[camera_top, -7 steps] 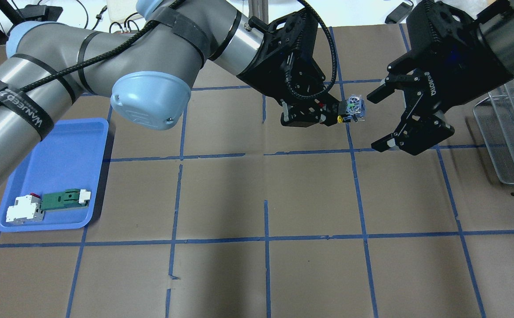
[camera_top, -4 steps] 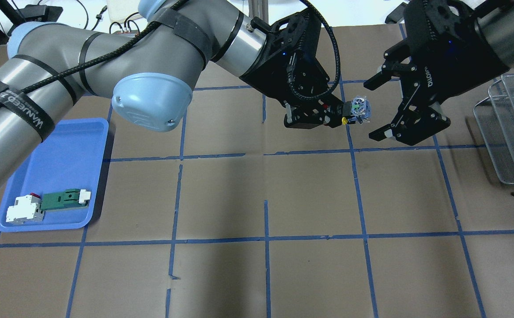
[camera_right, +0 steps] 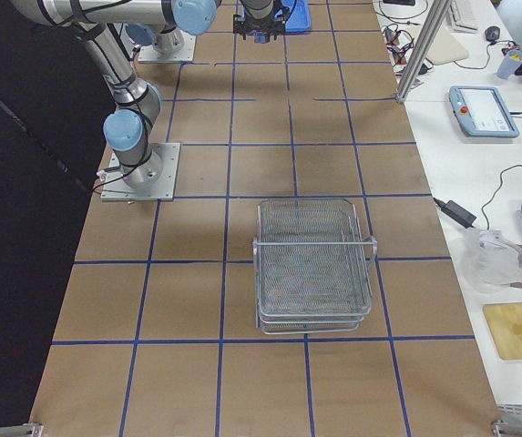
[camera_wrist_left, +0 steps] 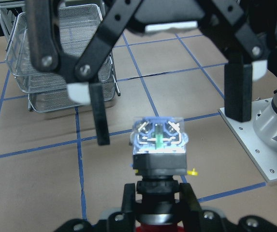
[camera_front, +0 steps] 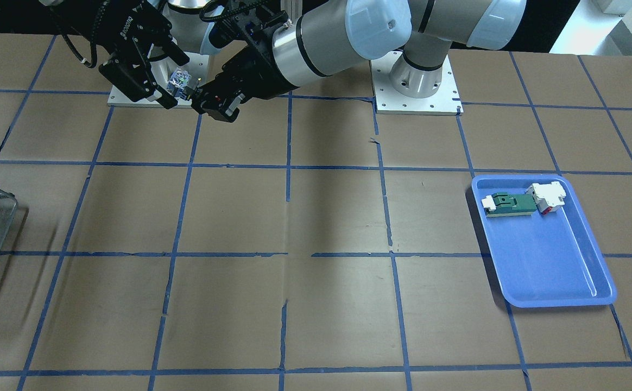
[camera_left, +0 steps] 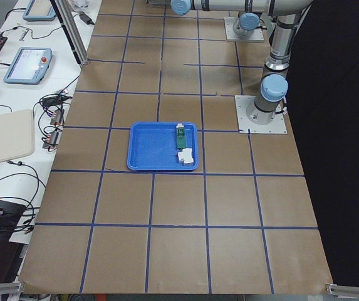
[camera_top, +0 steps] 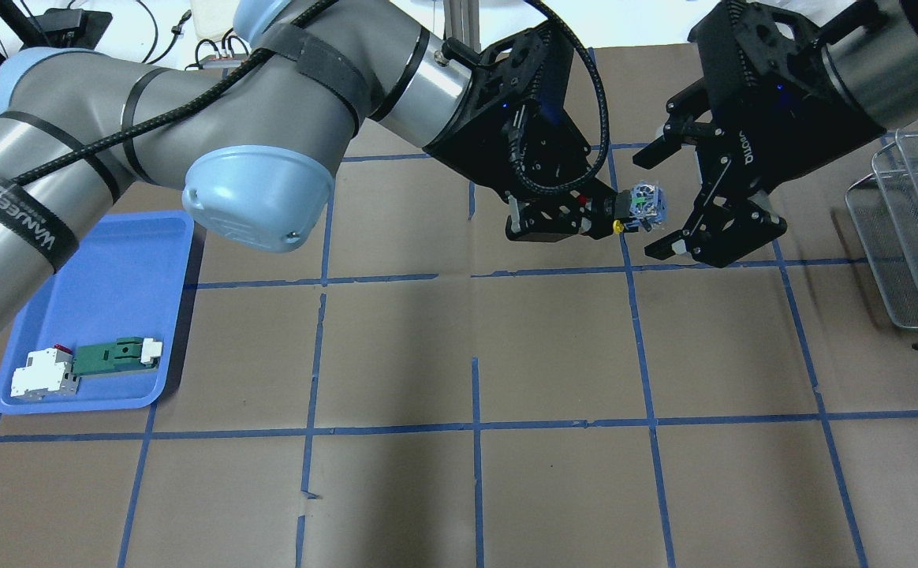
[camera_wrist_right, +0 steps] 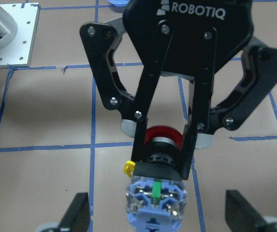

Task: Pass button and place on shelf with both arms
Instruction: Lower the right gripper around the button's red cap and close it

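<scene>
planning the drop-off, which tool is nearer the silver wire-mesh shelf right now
Right. The right tool hangs open on the side toward the silver wire-mesh shelf, apart from it. The left tool, shut on the small red-capped push-button, lies beyond the right one, farther from the shelf.

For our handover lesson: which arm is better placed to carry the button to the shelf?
Right. The right gripper is open around the button held by the left gripper, and the shelf is nearer it.
</scene>
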Robot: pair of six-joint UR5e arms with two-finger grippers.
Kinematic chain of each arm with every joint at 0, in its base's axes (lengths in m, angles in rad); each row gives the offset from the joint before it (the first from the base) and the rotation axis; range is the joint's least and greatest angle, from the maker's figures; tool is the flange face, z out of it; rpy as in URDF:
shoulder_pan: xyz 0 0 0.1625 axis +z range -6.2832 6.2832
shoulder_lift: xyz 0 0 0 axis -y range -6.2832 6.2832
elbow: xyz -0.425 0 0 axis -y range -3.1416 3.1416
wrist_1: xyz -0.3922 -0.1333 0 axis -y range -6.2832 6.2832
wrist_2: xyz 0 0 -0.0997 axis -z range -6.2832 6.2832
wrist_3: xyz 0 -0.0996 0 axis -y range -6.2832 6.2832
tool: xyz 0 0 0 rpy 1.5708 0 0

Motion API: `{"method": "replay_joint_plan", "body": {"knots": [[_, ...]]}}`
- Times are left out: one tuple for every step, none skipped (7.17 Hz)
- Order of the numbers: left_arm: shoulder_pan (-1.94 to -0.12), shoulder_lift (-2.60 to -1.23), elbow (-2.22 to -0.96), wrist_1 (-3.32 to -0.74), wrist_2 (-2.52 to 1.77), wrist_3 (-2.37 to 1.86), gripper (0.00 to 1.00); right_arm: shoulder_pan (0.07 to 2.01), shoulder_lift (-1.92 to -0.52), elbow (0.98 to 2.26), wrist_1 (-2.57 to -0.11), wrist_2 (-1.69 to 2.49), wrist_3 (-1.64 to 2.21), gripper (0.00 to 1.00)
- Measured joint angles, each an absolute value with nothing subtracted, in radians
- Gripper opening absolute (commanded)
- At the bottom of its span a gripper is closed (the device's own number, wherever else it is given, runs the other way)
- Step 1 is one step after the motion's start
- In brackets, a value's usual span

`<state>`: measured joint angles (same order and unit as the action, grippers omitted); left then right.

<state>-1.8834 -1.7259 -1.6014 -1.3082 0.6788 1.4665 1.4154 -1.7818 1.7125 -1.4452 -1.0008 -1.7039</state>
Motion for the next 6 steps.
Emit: {"method": "replay_joint_plan", "body": {"knots": [[-1.884, -1.71, -1.618, -1.307, 0.678, 1.466, 0.0, 1.416, -1.783, 1.713, -1.457, -1.003, -1.699, 0.22], [-1.883, -1.701, -1.625, -1.305, 0.677, 1.466, 0.0, 1.416, -1.784, 1.714, -1.477, -1.007, -1.694, 0.13], [-1.883, -1.696, -1.629, -1.304, 0.676, 1.465, 0.0, 1.416, -1.786, 1.714, -1.487, -1.009, -1.685, 0.0], [-1.882, -1.693, -1.63, -1.304, 0.675, 1.465, 0.0, 1.416, -1.787, 1.714, -1.486, -1.011, -1.672, 0.0], [-1.882, -1.69, -1.631, -1.305, 0.675, 1.465, 0.0, 1.416, -1.789, 1.714, -1.477, -1.013, -1.665, 0.0], [-1.882, -1.686, -1.631, -1.305, 0.675, 1.459, 0.0, 1.416, -1.791, 1.714, -1.457, -1.013, -1.663, 0.0]]}}
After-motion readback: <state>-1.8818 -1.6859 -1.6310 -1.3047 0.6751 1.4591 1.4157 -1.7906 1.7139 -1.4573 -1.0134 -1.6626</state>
